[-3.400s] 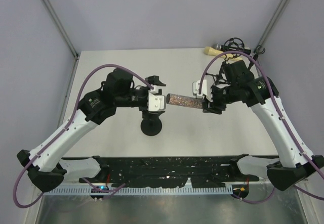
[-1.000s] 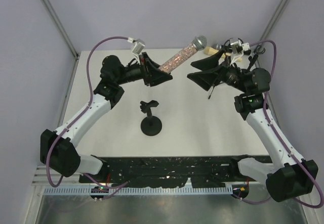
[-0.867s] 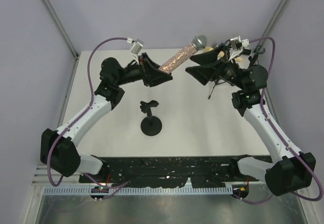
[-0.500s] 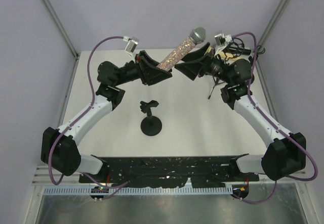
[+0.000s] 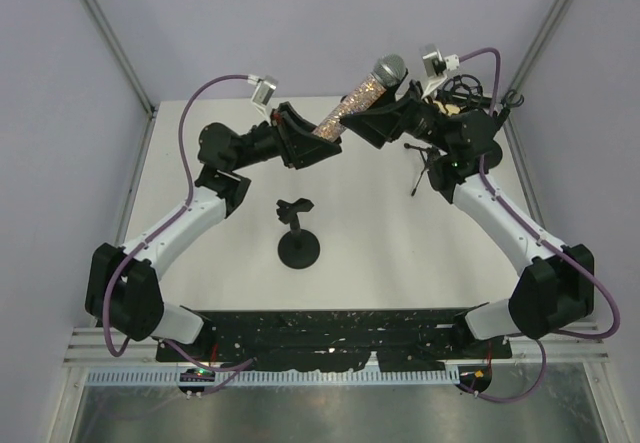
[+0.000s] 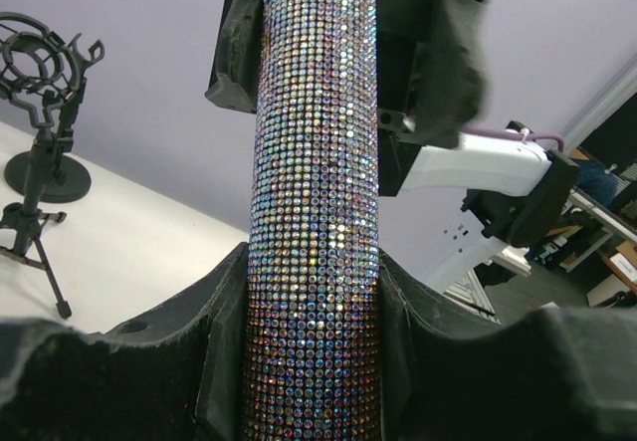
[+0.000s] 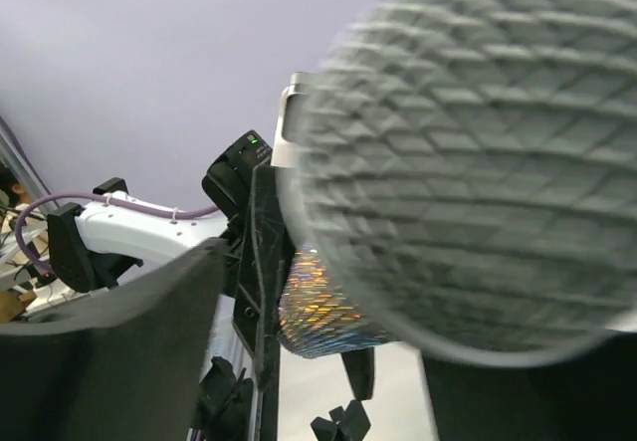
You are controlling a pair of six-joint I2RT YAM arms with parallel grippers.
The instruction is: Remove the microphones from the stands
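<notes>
Over the last few seconds, my right gripper (image 5: 385,115) had swung in toward the upper middle of the overhead view. Its jaws were spread to either side of the microphone (image 5: 352,101), just below the mesh head. My left gripper (image 5: 318,139) was pinching the glittering shaft lower down, holding it tilted, head up and to the right, high above the white table (image 5: 200,163). The stand (image 5: 298,235) stood at mid-frame with its clip bare, well apart from the microphone. Pale lilac walls closed the space in, and a black tripod mount (image 5: 425,168) stood at the table's upper right. Only the left wrist view showed the sequins sharply, running up between my left fingers (image 6: 199,361). The right wrist view gave the blurred mesh head filling its right side, with part of the shaft and my left gripper behind it.
</notes>
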